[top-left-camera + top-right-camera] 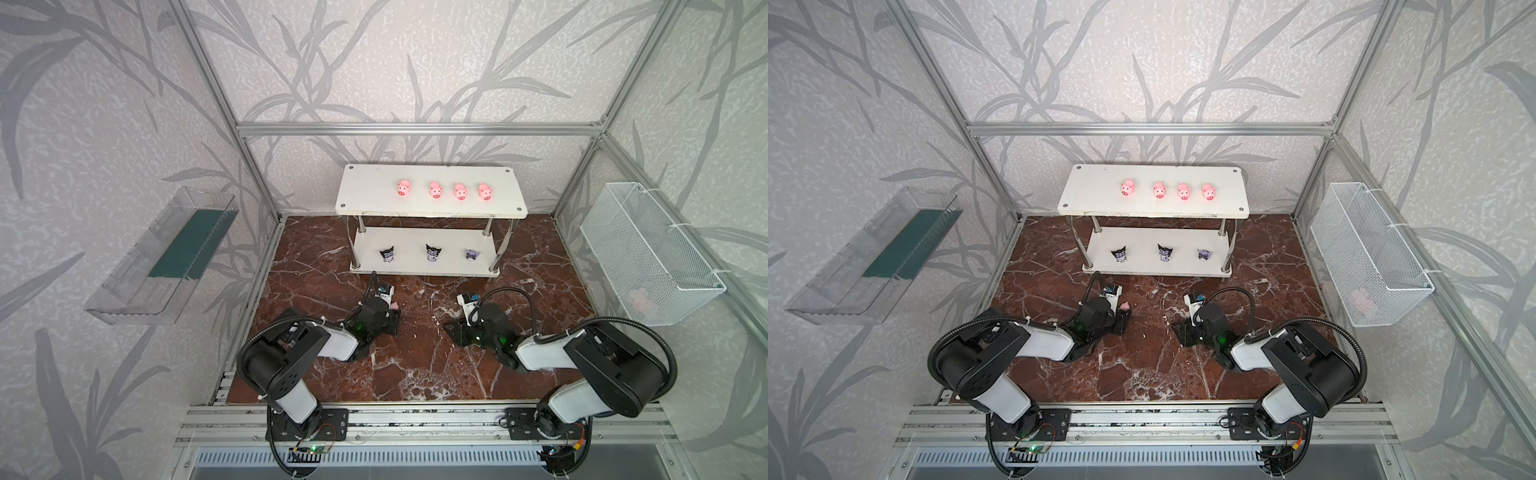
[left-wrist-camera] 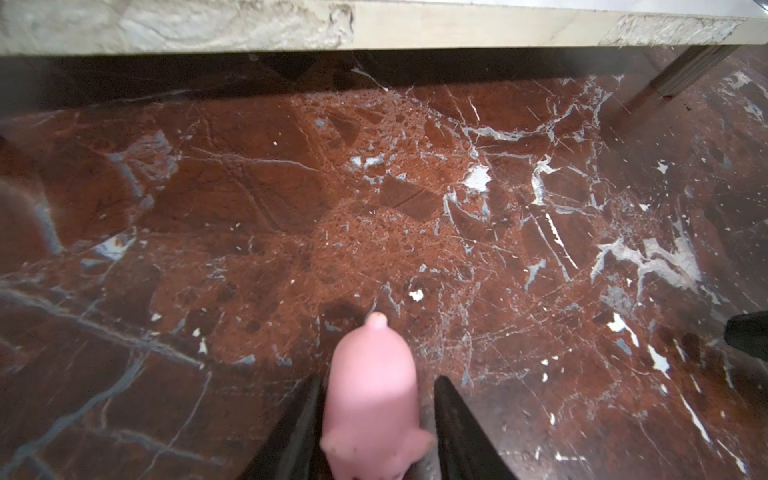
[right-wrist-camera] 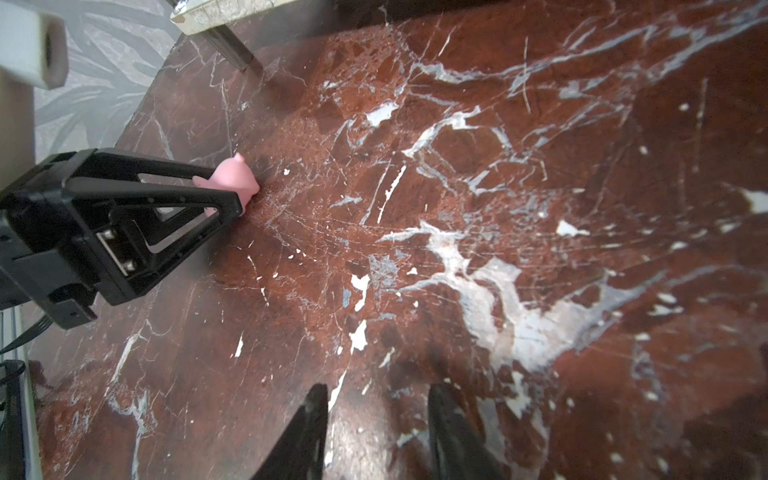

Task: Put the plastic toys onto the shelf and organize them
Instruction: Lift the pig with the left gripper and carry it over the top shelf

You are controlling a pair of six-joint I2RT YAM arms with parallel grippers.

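Marble tabletop (image 2: 249,208); pig (image 2: 374,395) face cut off between left fingers (image 2: 291,436).

This is a robot test booth in a lab. A bare aluminium frame (image 1: 419,129) holds walls (image 1: 104,124) of leaf-print paper, and the left arm (image 1: 286,365) and right arm (image 1: 611,365) are bolted to a slotted metal rail (image 1: 424,419) along a marble-look desk (image 1: 415,365).

Grey leafy walls (image 1: 415,62) are standing around a red-brown stone floor (image 1: 415,374), while a clear tray (image 1: 120,291) and a white wire basket (image 1: 648,249) are hanging on the sides.
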